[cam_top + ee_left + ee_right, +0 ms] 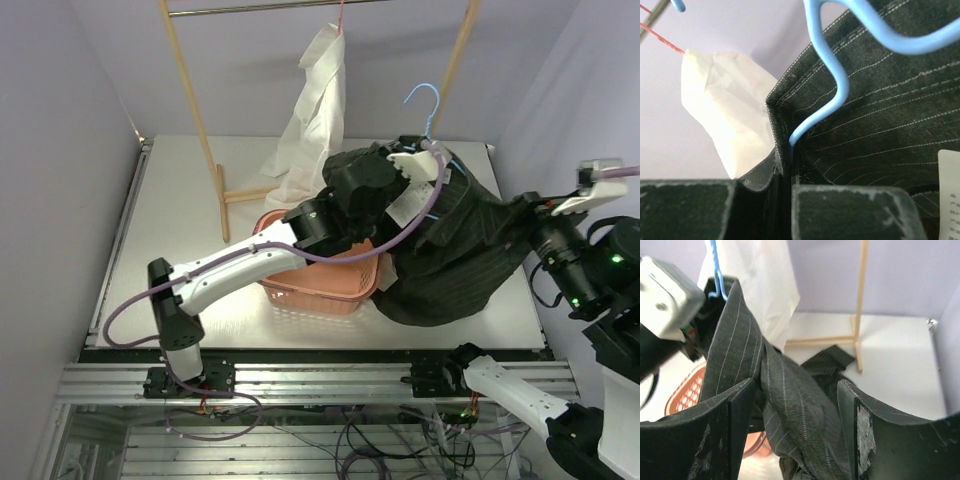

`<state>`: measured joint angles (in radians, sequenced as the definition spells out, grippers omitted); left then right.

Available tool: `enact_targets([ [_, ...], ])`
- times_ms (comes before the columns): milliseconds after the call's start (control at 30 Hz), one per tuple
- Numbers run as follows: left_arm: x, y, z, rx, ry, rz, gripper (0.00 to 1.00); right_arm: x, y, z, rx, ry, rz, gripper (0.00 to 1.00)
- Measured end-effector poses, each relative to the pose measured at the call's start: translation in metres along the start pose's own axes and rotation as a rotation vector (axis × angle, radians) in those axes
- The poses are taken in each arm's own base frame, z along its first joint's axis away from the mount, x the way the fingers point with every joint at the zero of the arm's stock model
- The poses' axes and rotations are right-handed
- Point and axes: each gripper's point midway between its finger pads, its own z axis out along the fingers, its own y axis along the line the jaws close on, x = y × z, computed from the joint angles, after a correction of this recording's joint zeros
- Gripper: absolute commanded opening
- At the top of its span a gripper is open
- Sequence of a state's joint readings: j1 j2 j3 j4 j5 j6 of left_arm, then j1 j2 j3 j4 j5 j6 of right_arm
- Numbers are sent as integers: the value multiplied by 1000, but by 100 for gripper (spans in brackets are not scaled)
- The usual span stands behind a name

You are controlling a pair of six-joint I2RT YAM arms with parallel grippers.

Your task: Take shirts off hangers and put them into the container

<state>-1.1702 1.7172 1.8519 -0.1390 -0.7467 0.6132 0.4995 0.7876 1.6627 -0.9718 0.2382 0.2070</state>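
Left gripper [785, 187]: jaws clenched on the dark shirt [460, 250] at its collar edge, right where the blue hanger [842, 90] wire runs in. Right gripper [795, 385]: jaws released, with a twisted fold of the same shirt between them, not pinched. The shirt's bulk slumps over the right end of the pink basket [320, 285] and onto the worktop [180, 230]. The cream shirt [318, 110] hangs on the rack behind, its lower end right at the basket's back edge.
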Motion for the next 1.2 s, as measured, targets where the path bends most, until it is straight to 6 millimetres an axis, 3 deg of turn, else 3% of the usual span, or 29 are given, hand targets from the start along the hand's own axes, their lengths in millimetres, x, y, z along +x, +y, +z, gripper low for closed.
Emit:
enact_targets([
  [233, -29, 19, 12, -141, 30, -8, 7, -61, -25, -26, 128, -190, 9, 67],
  [367, -37, 32, 12, -192, 46, -27, 7, -72, -36, -40, 176, -240, 12, 67],
  [500, -41, 45, 9, -224, 60, -58, 7, -73, -34, -42, 161, -245, 4, 66],
  [600, -39, 47, 6, -228, 73, -77, 7, -56, -23, -27, 108, -197, -14, 66],
  [800, -27, 41, 4, -215, 120, -65, 7, 30, 7, 22, -47, 53, -55, 66],
  [900, -24, 43, 2, -222, 138, -65, 7, 55, 16, 30, -96, 114, -49, 66],
  [1033, -27, 53, -4, -240, 145, -94, 7, 66, 21, 31, -129, 117, -32, 65],
  [1200, -26, 55, -6, -251, 151, -120, 7, 64, 20, 33, -126, 61, -11, 62],
])
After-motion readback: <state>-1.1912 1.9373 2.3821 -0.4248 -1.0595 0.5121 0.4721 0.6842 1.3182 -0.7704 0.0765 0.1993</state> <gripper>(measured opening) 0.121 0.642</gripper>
